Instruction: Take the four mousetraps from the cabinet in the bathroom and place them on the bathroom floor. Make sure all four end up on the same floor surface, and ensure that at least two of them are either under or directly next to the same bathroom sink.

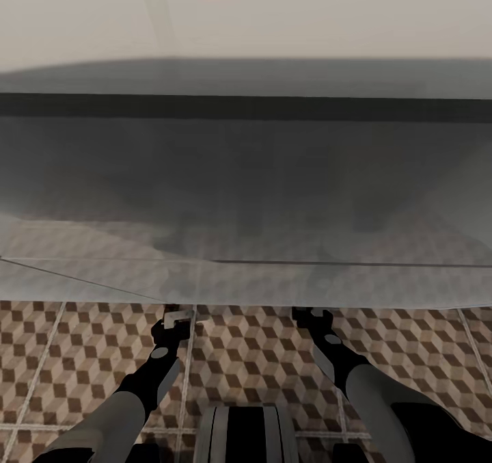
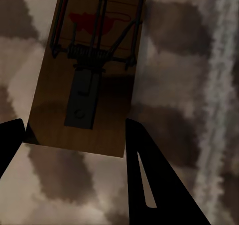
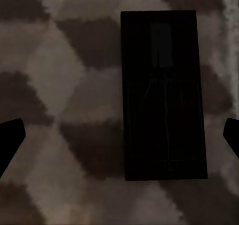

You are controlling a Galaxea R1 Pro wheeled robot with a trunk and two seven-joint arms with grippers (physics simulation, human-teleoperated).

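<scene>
A brown mousetrap [image 2: 89, 60] with a wire spring and a red mark sits between the fingers of my left gripper [image 2: 74, 130], which is shut on its near end just above the cube-patterned bathroom floor [image 1: 260, 353]. In the head view that left gripper [image 1: 174, 321] is at the front edge of the white sink [image 1: 246, 39], with a pale piece of the trap at its tip. Another mousetrap [image 3: 164, 95], dark in shadow, lies flat on the tiles. My right gripper [image 3: 119, 130] hangs open over it, fingers wide apart and clear of it. The right gripper [image 1: 311, 312] also reaches under the sink's edge.
The sink block spans the whole width ahead and overhangs both grippers. Pale grout lines [image 1: 186, 381] cross the tiles. My own base [image 1: 246, 435] stands between the two arms at the near edge.
</scene>
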